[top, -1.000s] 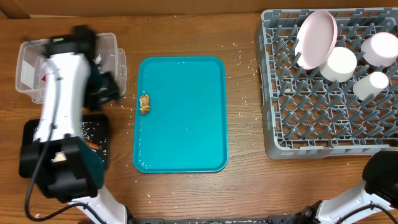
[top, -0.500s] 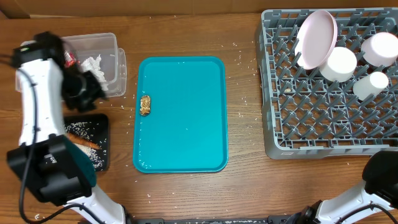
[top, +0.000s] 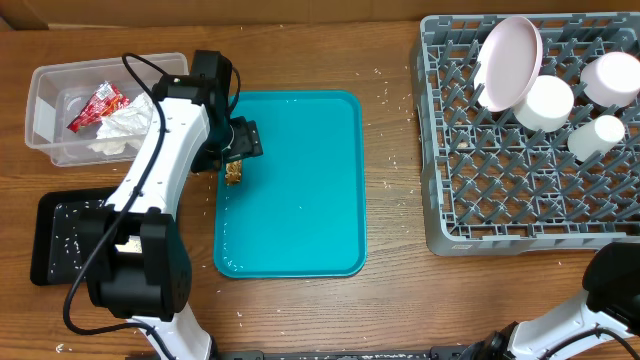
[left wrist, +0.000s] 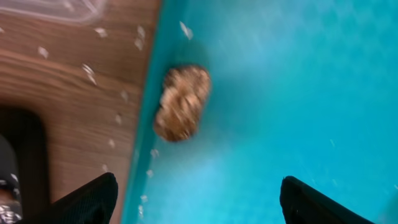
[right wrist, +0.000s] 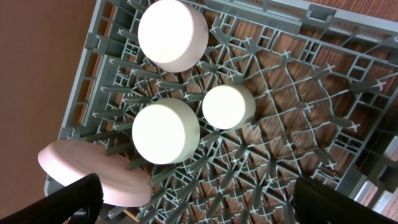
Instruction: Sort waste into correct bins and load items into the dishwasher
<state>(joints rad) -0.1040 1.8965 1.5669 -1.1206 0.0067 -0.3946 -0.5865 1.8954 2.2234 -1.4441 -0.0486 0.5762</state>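
- Since the earlier overhead frames, the left arm has swung away from the clear tub (top: 42, 112) and now reaches over the left edge of the teal tray (top: 300, 200).
- Far left, the clear tub holds the red shiny wrapper (top: 95, 103) and the crumpled white napkin (top: 127, 126), which touch each other.
- Below the tub, the black tray (top: 55, 240) has white rice grains (top: 68, 232) scattered in it. The arm hides its right part.
- The left gripper (left wrist: 199, 205) has its fingers spread wide with nothing between them. It hovers over the tray's left edge.
- The brown lumpy food scrap (left wrist: 181, 102) lies on the teal tray against its left rim, just ahead of the fingertips and not touched by them.
- Loose white grains dot the wooden table (top: 390, 130) between the tray and the rack.
- On the right, the grey dish rack (top: 520, 200) holds the pale pink plate (top: 510, 60) on edge, two white bowls (top: 545, 103) (top: 612, 78) upside down, and the small white cup (top: 596, 137) near them.
- The right gripper (right wrist: 205, 208) hangs above the rack, fingers wide apart and holding nothing.
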